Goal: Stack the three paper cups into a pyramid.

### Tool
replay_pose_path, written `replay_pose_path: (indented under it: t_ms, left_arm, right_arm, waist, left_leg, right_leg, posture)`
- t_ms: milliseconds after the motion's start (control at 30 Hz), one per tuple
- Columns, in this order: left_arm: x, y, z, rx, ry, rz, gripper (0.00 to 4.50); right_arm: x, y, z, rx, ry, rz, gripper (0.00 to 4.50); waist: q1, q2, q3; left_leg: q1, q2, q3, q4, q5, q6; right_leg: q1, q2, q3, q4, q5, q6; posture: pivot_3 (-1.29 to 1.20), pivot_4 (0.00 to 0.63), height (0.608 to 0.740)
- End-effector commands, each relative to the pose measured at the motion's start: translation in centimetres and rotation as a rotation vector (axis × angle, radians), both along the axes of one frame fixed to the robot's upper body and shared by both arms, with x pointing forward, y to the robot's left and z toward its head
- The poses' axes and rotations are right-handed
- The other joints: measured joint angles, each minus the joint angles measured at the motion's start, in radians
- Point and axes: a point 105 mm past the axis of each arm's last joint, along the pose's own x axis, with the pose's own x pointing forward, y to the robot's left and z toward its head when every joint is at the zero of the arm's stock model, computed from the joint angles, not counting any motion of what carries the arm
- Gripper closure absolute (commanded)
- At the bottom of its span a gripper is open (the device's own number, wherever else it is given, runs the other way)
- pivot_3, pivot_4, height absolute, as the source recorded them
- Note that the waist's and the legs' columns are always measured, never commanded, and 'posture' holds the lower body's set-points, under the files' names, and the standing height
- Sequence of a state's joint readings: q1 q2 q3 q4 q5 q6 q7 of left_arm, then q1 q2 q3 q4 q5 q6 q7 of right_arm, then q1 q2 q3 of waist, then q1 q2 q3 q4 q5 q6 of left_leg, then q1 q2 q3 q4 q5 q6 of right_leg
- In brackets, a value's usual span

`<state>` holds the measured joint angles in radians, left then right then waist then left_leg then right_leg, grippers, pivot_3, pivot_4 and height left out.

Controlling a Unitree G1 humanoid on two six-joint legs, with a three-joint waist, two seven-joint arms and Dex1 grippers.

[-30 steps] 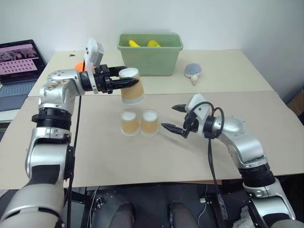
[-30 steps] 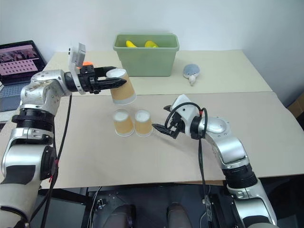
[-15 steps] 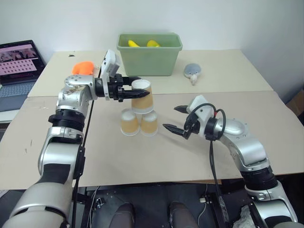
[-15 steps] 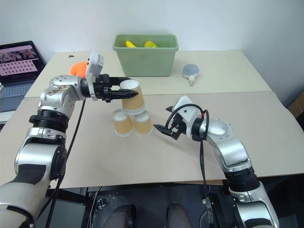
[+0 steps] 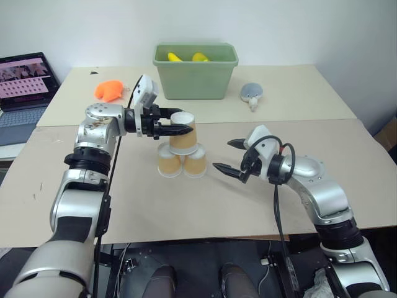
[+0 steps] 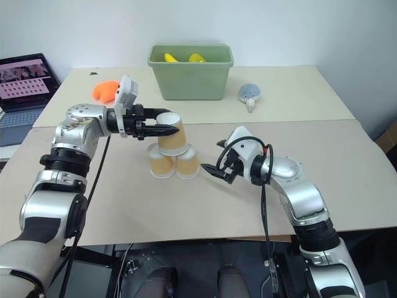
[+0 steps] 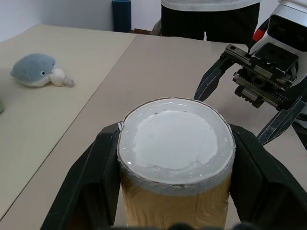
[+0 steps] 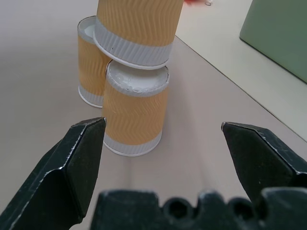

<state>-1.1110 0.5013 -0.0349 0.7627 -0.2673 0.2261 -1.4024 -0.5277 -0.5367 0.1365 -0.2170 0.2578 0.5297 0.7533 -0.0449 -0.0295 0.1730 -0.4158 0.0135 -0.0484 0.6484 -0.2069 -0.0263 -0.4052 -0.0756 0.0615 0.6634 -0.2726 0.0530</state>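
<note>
Top cup (image 5: 182, 133) pinched in left gripper (image 5: 177, 129), sitting on 2 base cups (image 5: 182, 162) mid-table (image 5: 248, 205). Right gripper (image 5: 229, 155) just beside base cups, jaws spread, empty. Cups likely light, crushable; grip sides gently. Green bin (image 5: 196, 69) behind base cups, laptop (image 5: 25, 93) far off.

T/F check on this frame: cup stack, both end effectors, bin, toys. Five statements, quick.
1. The left end effector grips the top cup. True.
2. The right end effector holds a cup. False: it is open and holds nothing, beside the two base cups.
3. The base cups stand upside down, side by side. True.
4. The green bin is empty. False: yellow things lie in it.
5. The grey plush toy sits in the bin. False: it lies on the table, to its right.
</note>
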Motion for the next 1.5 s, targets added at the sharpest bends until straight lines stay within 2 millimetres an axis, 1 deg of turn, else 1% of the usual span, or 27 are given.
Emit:
replay_pose_path:
  t_ms: [33,167,233,267,333,600,733,1000,1167,1267,1333,1400,1433,1500]
  left_arm:
    - [0.0,0.2,-0.1,0.028,-0.024,0.008,1.99]
    - [0.1,0.3,-0.5,0.032,-0.022,0.014,1.99]
    - [0.2,0.3,-0.3,0.026,-0.026,0.020,1.01]
    - [0.2,0.3,-0.2,0.022,-0.027,0.021,0.73]
    - [0.2,0.3,0.0,0.016,-0.032,0.024,0.04]
    - [0.0,0.1,1.8,-0.028,-0.056,0.016,0.04]
    - [-0.7,-0.3,3.2,-0.052,-0.084,-0.009,0.04]
    - [-1.5,-0.5,4.7,-0.069,-0.126,-0.013,0.04]
    - [-2.0,-0.2,6.1,-0.076,-0.175,0.002,0.04]
    - [-2.5,0.6,7.6,-0.093,-0.232,0.047,0.04]
    - [-2.7,1.5,9.0,-0.141,-0.277,0.117,0.04]
    - [-2.6,3.2,10.3,-0.224,-0.312,0.259,0.04]
    - [-2.5,4.1,10.7,-0.281,-0.326,0.356,0.04]
    - [-2.5,5.9,11.1,-0.412,-0.300,0.502,0.04]
  right_arm:
    - [-0.4,-0.3,1.6,0.022,-0.057,0.003,0.00]
    - [-0.5,-0.3,1.6,0.022,-0.057,0.002,0.00]
    - [-0.5,-0.4,1.5,0.021,-0.055,0.001,0.00]
    - [-0.5,-0.4,1.5,0.021,-0.055,0.000,0.00]
    - [-0.5,-0.4,1.5,0.020,-0.054,0.000,0.00]
    - [-0.4,-0.5,1.4,0.018,-0.050,0.000,0.00]
    - [-0.3,-0.5,1.3,0.017,-0.047,0.002,0.00]
    - [0.1,-0.4,1.3,0.019,-0.048,0.009,0.00]
    - [0.2,-0.3,1.4,0.020,-0.051,0.017,0.00]
    - [0.2,-0.4,1.5,0.020,-0.052,0.021,0.00]
    - [0.3,-0.4,1.6,0.020,-0.054,0.022,0.00]
    - [0.2,-0.5,1.8,0.021,-0.056,0.022,0.00]
    - [0.2,-0.7,1.8,0.020,-0.056,0.019,0.00]
    - [0.2,-1.1,1.9,0.018,-0.055,0.012,0.00]
  waist:
    - [0.000,0.000,0.000]
    - [0.000,0.000,0.000]
    - [0.000,0.000,0.000]
    - [0.000,0.000,0.000]
    - [0.000,0.000,0.000]
    - [0.000,0.000,0.000]
    - [0.001,0.000,0.000]
    - [0.000,0.000,0.000]
    - [-0.001,0.000,0.000]
    - [-0.001,0.000,0.000]
    - [-0.002,0.000,0.000]
    - [-0.002,0.000,0.000]
    - [-0.002,0.000,0.000]
    - [-0.001,0.000,0.000]
  left_leg:
    - [0.000,0.000,0.000,0.000,0.000,0.000]
    - [0.000,0.000,0.000,0.000,0.000,0.000]
    - [0.000,0.000,0.000,0.001,0.000,0.000]
    - [0.000,0.000,0.000,0.001,0.000,0.000]
    - [0.000,0.000,0.000,0.001,0.000,0.000]
    - [0.000,0.000,0.000,0.001,0.000,0.000]
    - [0.000,0.000,0.000,0.001,0.000,0.000]
    - [0.000,0.000,0.000,0.001,0.000,0.000]
    - [0.000,0.000,0.000,0.001,0.000,0.000]
    - [0.000,0.000,0.000,0.001,0.000,0.000]
    - [0.000,0.000,0.000,0.001,0.000,0.000]
    - [0.000,0.000,0.000,0.001,0.000,0.000]
    - [0.000,0.001,0.000,0.001,0.000,0.000]
    - [0.001,0.001,0.000,0.002,0.000,0.000]
  right_leg:
    - [0.000,0.000,0.000,0.000,0.000,0.000]
    - [0.000,0.000,0.000,0.000,0.000,0.000]
    - [0.000,0.000,0.000,0.000,0.000,0.000]
    - [0.000,0.000,0.000,0.000,0.000,0.000]
    - [0.000,0.000,0.000,0.000,0.000,0.000]
    - [0.000,0.000,0.000,0.000,0.000,0.000]
    - [0.000,0.000,0.000,0.000,0.000,0.000]
    - [0.000,0.000,0.000,0.001,0.000,0.000]
    - [0.000,0.000,0.000,0.001,0.000,0.000]
    - [0.000,0.000,0.000,0.001,0.000,0.000]
    - [0.000,0.000,0.000,0.001,0.000,0.000]
    - [0.000,0.000,0.000,0.001,0.000,0.000]
    - [0.000,0.000,0.000,0.001,0.000,0.000]
    - [0.000,0.000,0.001,0.001,0.000,0.000]
  posture:
    - [0.00,0.150,0.732]
    - [0.00,0.150,0.732]
    - [0.00,0.150,0.732]
    - [0.00,0.150,0.732]
    - [0.00,0.150,0.732]
    - [0.00,0.150,0.732]
    - [0.00,0.150,0.732]
    - [0.00,0.150,0.732]
    - [0.00,0.150,0.732]
    - [0.00,0.150,0.732]
    - [0.00,0.150,0.732]
    - [0.00,0.150,0.732]
    - [0.00,0.150,0.732]
    - [0.00,0.150,0.732]
